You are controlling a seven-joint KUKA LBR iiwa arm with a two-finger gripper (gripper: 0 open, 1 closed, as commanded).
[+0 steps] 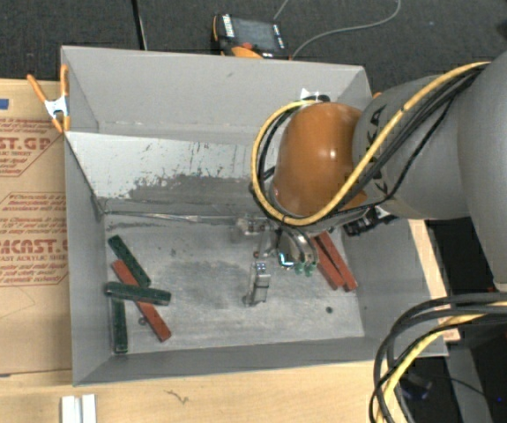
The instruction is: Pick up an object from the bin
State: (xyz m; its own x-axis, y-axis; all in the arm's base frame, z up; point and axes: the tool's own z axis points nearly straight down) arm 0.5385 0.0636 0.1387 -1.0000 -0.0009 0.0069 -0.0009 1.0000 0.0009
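Observation:
My gripper (257,285) hangs below the orange wrist cover, low over the bare bin floor right of the middle. Just to its right, two red flat bars (334,263) lie side by side along the right wall, slanting down to the right. Nothing shows in the gripper. Part of the bars' upper end is hidden under the wrist.
At the bin's left front lies a small heap of crossed bars: a dark green bar (128,260), a red bar (144,302), another green bar (137,293) lying across it and an upright green bar (118,324). The arm covers the bin's right rear corner.

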